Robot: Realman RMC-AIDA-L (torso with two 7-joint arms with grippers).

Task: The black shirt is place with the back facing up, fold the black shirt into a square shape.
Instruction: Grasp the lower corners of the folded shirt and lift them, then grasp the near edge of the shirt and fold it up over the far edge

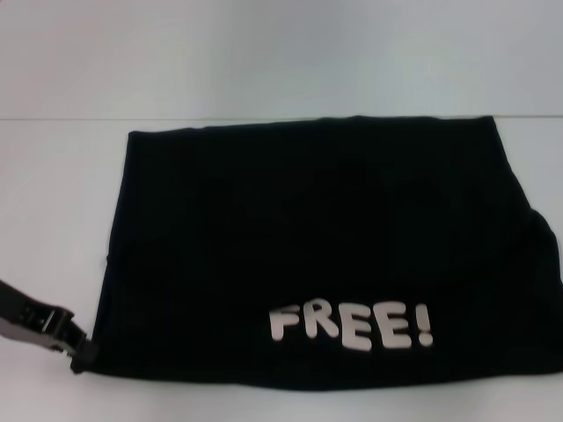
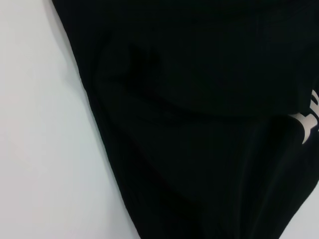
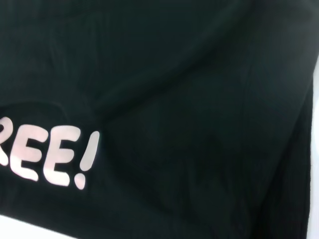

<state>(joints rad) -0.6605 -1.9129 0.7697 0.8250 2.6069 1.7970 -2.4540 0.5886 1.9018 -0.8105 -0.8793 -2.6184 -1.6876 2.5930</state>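
The black shirt lies folded into a wide rectangle on the white table, with white "FREE!" lettering facing up near its front right. My left gripper reaches in from the lower left and its tip sits at the shirt's near left corner. The left wrist view shows the black shirt with its edge running along bare table. Black cloth fills the right wrist view, with the "FREE!" lettering across it. My right gripper does not show in any view.
The white table lies bare to the left of the shirt and behind it. The table's far edge runs across the back. On the right, the shirt reaches the picture's edge.
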